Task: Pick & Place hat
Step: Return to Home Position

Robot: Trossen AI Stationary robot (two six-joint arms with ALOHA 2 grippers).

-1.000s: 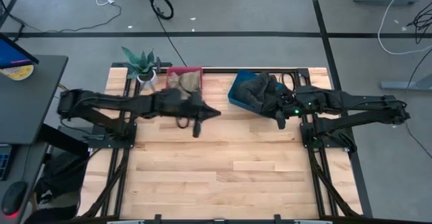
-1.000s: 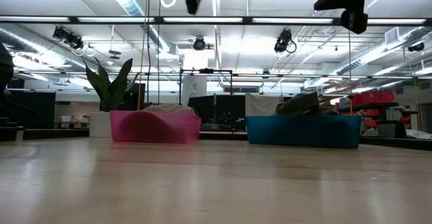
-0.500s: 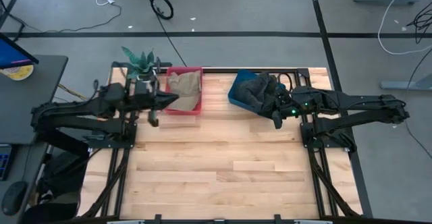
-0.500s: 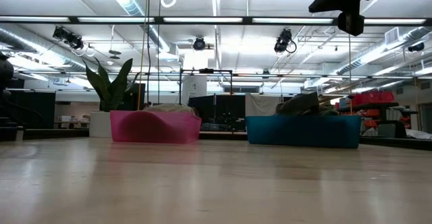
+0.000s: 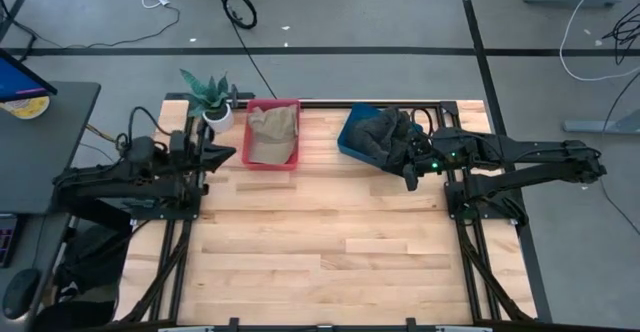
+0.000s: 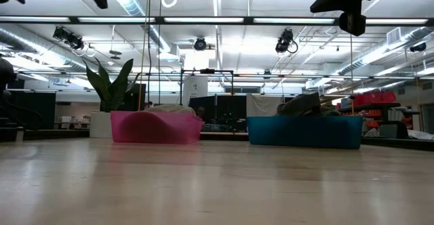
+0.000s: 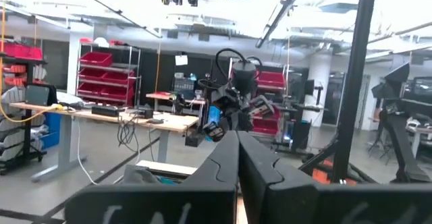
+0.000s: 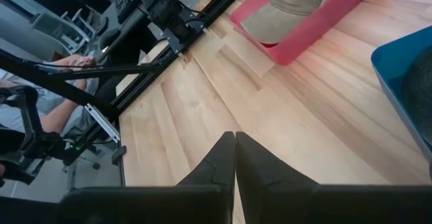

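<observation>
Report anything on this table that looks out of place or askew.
Only the blue bin: it sits turned against the table edge, unlike the squared pink bin, and its black caps heap above the rim. Nothing spilled.

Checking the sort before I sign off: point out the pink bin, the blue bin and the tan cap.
pink bin [image 6: 156,128], low view, front wall.
blue bin [image 6: 305,131], low view, front wall.
tan cap [image 5: 272,130], high view, crown.

Blue bin [image 8: 388,65] cut off at the edge, black caps [image 6: 305,104] mostly behind its wall
</observation>
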